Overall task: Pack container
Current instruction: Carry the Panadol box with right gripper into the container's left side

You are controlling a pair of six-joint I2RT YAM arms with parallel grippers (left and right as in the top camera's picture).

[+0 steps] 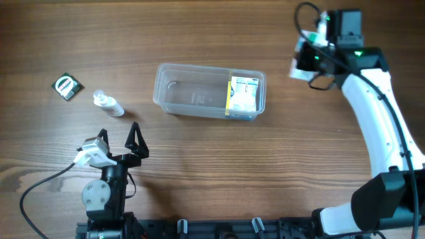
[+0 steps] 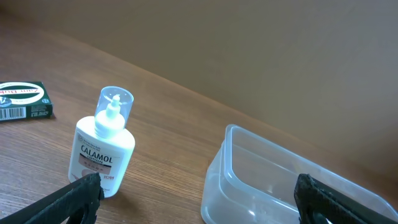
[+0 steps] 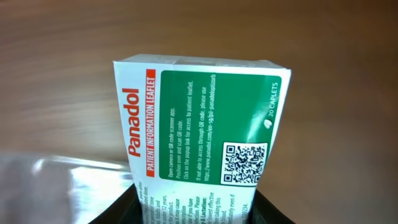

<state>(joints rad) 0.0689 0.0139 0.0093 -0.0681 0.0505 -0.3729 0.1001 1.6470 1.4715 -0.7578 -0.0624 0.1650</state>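
The container (image 1: 174,93) is a clear rectangular tub lying mid-table, with a yellow and white box (image 1: 243,93) in its right end. To the right of the tub, my right gripper (image 1: 303,62) is shut on a white and green Panadol box (image 3: 199,112), which pokes out past its fingers (image 3: 118,211). The same box shows in the overhead view as a white shape (image 1: 296,69) at the gripper. My left gripper (image 1: 118,137) stands wide open near the front left, with nothing between its fingers. In the left wrist view the tub's near corner (image 2: 227,134) sits between the jaws' line and the right finger (image 2: 320,199).
A small white Calamol bottle (image 1: 108,104) (image 2: 106,152) lies left of the tub, just beyond my left finger (image 2: 78,196). A dark green packet (image 1: 68,86) (image 2: 25,102) lies at the far left. A blurred pale patch (image 3: 56,186) fills the lower left of the right wrist view.
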